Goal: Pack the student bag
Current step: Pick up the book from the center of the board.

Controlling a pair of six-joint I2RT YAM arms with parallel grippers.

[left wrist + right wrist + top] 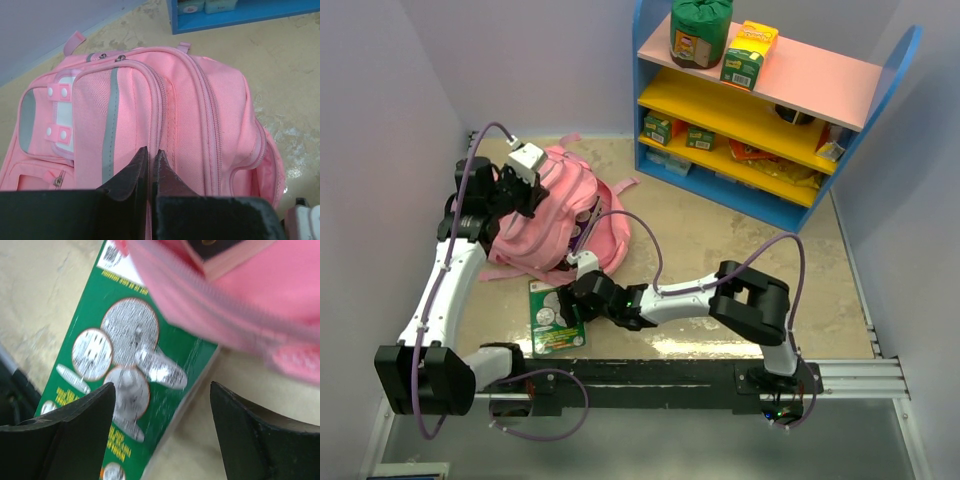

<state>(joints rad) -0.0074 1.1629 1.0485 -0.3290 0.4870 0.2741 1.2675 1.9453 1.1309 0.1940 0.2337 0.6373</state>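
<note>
Well, from my seat the packing looks barely begun. The pink backpack (pixel 555 215) lies near the far left corner of the table (pixel 740 250), front pockets facing up. My left gripper (pixel 150 152) sits on top of it with the jaws pressed nearly together against the front panel. Whether they pinch a fold of fabric I cannot tell. On the side of the bag that faces the middle of the table, the main zip (pixel 267 165) gapes open. Through the right wrist camera I make out something dark with a pale edge inside that mouth, though it is too blurred to name.

What is clearly left to do is the flat green pack (pixel 555 320), printed with silver discs. It lies on the table just beside the bag, toward the near edge, and its far end reaches to, or slightly under, the bag's overhanging lip. My right gripper (pixel 161 387) hovers over it with the jaws wide and nothing between them, so the pack is not yet taken.

I judge the step in hand to be picking that pack up and sliding it through the open zip. After that the zip would need closing. The shelf (pixel 810 75) in the far right corner holds boxes and packets of goods. Whether any of them belong in the backpack I cannot say from here.
</note>
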